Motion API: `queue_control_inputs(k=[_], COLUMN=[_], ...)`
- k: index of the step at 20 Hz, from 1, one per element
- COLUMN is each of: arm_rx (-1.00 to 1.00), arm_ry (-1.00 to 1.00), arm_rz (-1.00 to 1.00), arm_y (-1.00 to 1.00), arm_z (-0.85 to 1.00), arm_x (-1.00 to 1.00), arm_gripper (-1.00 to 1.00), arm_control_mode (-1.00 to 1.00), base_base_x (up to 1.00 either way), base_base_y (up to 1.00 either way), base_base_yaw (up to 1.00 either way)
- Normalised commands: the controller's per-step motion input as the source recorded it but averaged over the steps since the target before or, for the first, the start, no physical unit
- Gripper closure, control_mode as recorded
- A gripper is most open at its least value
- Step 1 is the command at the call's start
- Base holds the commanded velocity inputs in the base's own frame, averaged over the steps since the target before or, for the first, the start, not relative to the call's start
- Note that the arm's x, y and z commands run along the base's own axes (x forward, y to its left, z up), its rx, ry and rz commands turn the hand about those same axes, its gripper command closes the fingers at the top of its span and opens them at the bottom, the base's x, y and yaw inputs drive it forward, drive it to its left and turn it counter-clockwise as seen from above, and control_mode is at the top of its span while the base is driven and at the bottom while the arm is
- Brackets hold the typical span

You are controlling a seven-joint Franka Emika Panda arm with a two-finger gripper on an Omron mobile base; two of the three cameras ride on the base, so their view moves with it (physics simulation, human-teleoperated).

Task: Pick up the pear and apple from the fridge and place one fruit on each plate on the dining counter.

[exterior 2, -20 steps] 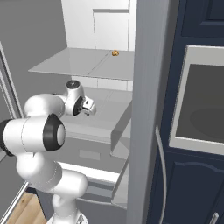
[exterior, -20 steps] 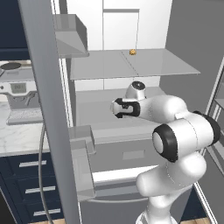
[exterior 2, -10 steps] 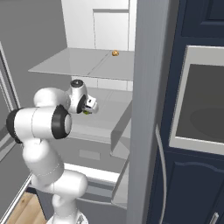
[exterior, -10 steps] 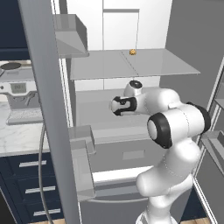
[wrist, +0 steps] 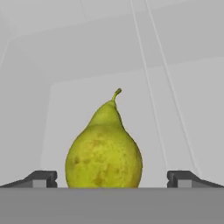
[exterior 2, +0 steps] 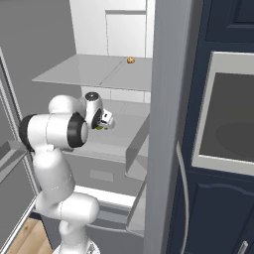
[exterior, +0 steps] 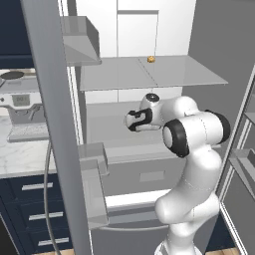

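Observation:
The pear (wrist: 104, 148), yellow-green with darker speckles, lies on its side on the fridge's grey lower shelf (wrist: 175, 109). My gripper (wrist: 111, 179) is open, with a dark fingertip on each side of the pear's base and clear gaps between. From the base views my gripper (exterior: 130, 121) (exterior 2: 106, 120) reaches into the open fridge (exterior: 149, 72) under the upper glass shelf. A sliver of the pear (exterior 2: 100, 127) shows by the hand. The apple, the plates and the dining counter are out of view.
A tiny tan-orange lump (exterior: 150, 59) (exterior 2: 130, 60) lies on the upper shelf. The left fridge door (exterior: 50, 124) with its bin (exterior: 94, 164) stands open beside the arm. A coffee machine (exterior: 20, 107) sits on a marble counter at left. A built-in oven (exterior 2: 228, 119) is at right.
The arm's big elbow link has swung in and up behind the hand. The hand itself has edged slightly deeper over the lower shelf, still open.

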Motion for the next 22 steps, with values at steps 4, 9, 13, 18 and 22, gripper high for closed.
queue_control_inputs(k=[4, 9, 13, 18, 22], arm_rx=[0.00, -0.01, -0.05, -0.04, -0.02], arm_ry=[0.01, 0.04, 0.13, 0.12, 0.20], arm_rz=[0.00, 0.00, 0.00, 0.00, 0.00], arm_y=[0.00, 0.01, 0.15, 0.14, -0.09], arm_z=[-0.13, -0.14, -0.29, -0.41, -0.67], arm_x=[0.23, 0.13, 0.21, 0.28, 0.00], arm_gripper=[-1.00, -1.00, -1.00, -1.00, 1.00], arm_control_mode=[-1.00, -1.00, -1.00, -1.00, -1.00], base_base_x=[0.00, 0.00, 0.00, 0.00, 0.00], base_base_y=[0.00, 0.00, 0.00, 0.00, 0.00], base_base_yaw=[0.00, 0.00, 0.00, 0.00, 0.00])
